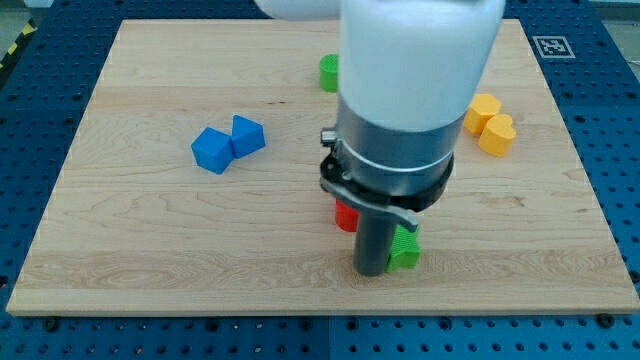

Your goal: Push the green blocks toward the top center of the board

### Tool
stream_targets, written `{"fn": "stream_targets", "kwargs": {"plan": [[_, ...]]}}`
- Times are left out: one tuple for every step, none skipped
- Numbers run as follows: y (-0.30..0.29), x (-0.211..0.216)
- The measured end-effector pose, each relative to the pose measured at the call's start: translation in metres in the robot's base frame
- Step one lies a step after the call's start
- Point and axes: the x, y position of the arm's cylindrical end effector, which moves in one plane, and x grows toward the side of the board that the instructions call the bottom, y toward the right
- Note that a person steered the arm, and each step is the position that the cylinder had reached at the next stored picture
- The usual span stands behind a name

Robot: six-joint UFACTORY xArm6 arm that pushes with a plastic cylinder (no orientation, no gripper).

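Two green blocks: one (pixel 329 72) is sitting near the counter's (pixel 150 250) top — our tip (pixel 372 270) is touching the other (pixel 405 248); no hand fitted.

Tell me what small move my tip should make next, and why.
Probably a short push toward the view's top. My tip sits low on the board, touching or nearly touching the lower green block from the view's left; the other green block already lies near the top center. Getting below the block first may help.

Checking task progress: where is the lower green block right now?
The green block sits low on the board, right of centre, against the arm's dark cylinder, just below-right of the red block.
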Motion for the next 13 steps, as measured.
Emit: {"fn": "stream_targets", "kwargs": {"plan": [[0.033, -0.001], [0.068, -0.001], [0.083, -0.001], [0.097, -0.002], [0.097, -0.006], [0.096, -0.018], [0.08, -0.025], [0.049, -0.025], [0.047, -0.027], [0.073, -0.027], [0.083, -0.027], [0.083, -0.029], [0.083, -0.041]]}}
